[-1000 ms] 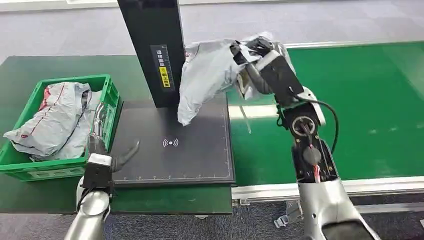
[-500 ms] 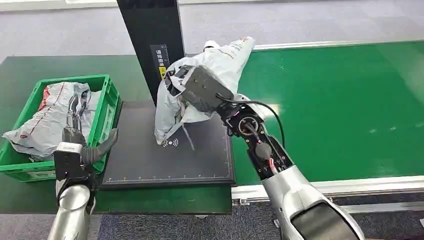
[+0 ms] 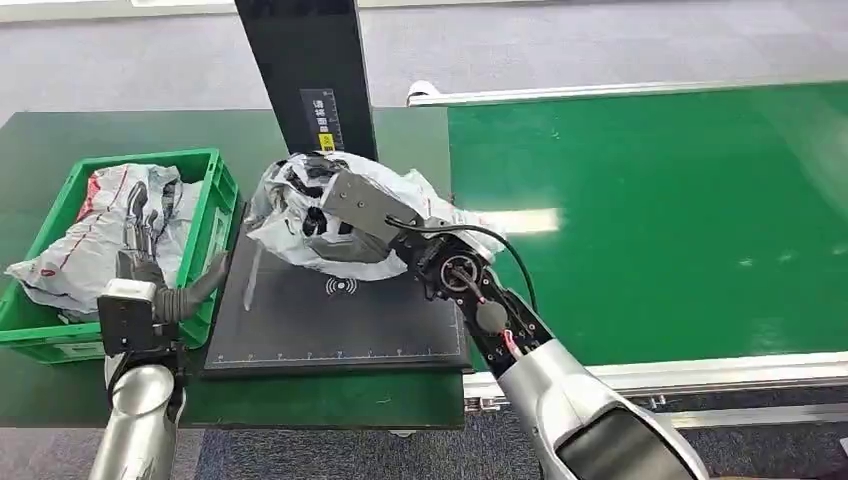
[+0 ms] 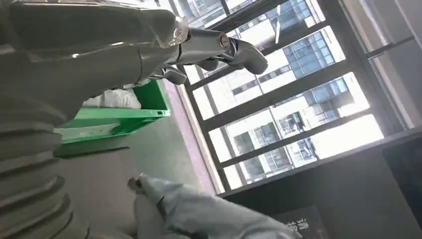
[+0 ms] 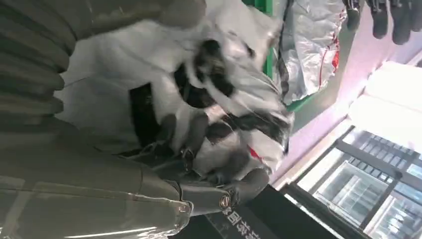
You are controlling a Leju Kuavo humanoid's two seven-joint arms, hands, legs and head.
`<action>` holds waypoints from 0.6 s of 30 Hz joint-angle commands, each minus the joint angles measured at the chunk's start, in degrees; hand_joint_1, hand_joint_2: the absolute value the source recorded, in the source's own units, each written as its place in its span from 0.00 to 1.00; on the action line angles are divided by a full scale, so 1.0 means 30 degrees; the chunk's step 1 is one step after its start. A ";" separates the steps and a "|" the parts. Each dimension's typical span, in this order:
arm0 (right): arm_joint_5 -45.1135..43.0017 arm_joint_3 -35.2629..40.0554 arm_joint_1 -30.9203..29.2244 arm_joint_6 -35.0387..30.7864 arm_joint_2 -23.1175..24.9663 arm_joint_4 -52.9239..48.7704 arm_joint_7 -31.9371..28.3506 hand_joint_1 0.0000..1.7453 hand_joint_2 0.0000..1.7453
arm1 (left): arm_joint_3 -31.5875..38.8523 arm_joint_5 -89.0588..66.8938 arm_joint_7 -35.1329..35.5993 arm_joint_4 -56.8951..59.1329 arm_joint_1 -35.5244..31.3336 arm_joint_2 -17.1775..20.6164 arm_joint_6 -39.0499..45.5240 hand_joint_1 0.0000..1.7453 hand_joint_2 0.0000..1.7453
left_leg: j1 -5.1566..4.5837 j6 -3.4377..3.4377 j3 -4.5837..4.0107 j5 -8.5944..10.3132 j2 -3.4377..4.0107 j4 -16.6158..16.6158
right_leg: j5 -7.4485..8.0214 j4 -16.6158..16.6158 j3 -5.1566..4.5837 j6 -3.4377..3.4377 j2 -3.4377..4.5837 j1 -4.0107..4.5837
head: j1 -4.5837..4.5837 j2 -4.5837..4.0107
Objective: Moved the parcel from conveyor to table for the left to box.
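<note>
Since a second ago the right robot hand (image 3: pixel 318 207) has swung the parcel (image 3: pixel 400 215) across and down toward the black pad (image 3: pixel 330 320), while the left robot hand (image 3: pixel 150 265) has drawn back beside the crate (image 3: pixel 215 215).

From the head view, the parcel sags over the pad's far part, just in front of the black post (image 3: pixel 305 80); whether it already rests on the pad I cannot tell. The right robot hand grips it from above, probably so the slack bag can be laid flat over the scan mark (image 3: pixel 341 286). The left robot hand hangs near the crate's wall with its fingers apart and nothing in them, seemingly kept clear of the drop. The crate already holds other bags (image 3: pixel 100 235). The pad's near half is open; the post hems the far edge, the crate the left.

From the left wrist view, the left robot hand (image 4: pixel 199 47) is spread wide and empty, with the crate (image 4: pixel 119 119) beyond and the parcel (image 4: pixel 199 214) close by on the dark surface (image 4: pixel 99 184).

From the right wrist view, the right robot hand (image 5: pixel 189 144) has its fingers (image 5: pixel 196 130) closed into the crumpled parcel (image 5: pixel 124 84), the post close beside them.
</note>
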 commanded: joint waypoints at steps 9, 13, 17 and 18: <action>-0.9185 -0.3950 -0.1171 0.5767 -0.0237 0.0819 0.0095 0.00 0.00 | -0.1397 -0.1616 0.0130 0.2465 -0.1230 -0.0624 -0.0234 0.00 1.00 | -0.0002 0.0011 -0.0004 0.0017 -0.0073 0.0000 | -0.0005 -0.0008 0.0014 -0.0001 -0.0070 -0.0001 | 0.0001 -0.0001; -1.0836 -0.4152 -0.0747 0.5817 -0.0774 -0.0369 0.0499 0.00 0.00 | -0.1844 -0.2017 0.0143 0.2237 -0.1129 -0.0626 -0.0001 0.00 1.00 | -0.0001 0.0009 -0.0002 0.0011 -0.0064 0.0003 | -0.0006 -0.0013 0.0014 0.0001 -0.0064 -0.0001 | -0.0007 0.0006; -1.0933 -0.4026 -0.0268 0.5860 -0.1037 -0.0650 0.0202 0.00 0.00 | -0.1793 -0.1993 0.0151 0.2174 -0.1180 -0.0585 -0.0005 0.00 1.00 | 0.0009 0.0007 0.0018 0.0009 -0.0052 -0.0007 | 0.0000 -0.0032 0.0034 -0.0001 -0.0052 0.0010 | 0.0000 0.0007; -1.1095 -0.4016 0.0275 0.5740 -0.1245 -0.1199 -0.0281 0.00 0.00 | -0.1790 -0.1988 0.0150 0.2070 -0.1065 -0.0599 -0.0033 0.00 1.00 | 0.0000 0.0005 0.0013 0.0006 -0.0030 -0.0002 | -0.0003 -0.0016 0.0016 -0.0001 -0.0039 0.0001 | -0.0007 -0.0001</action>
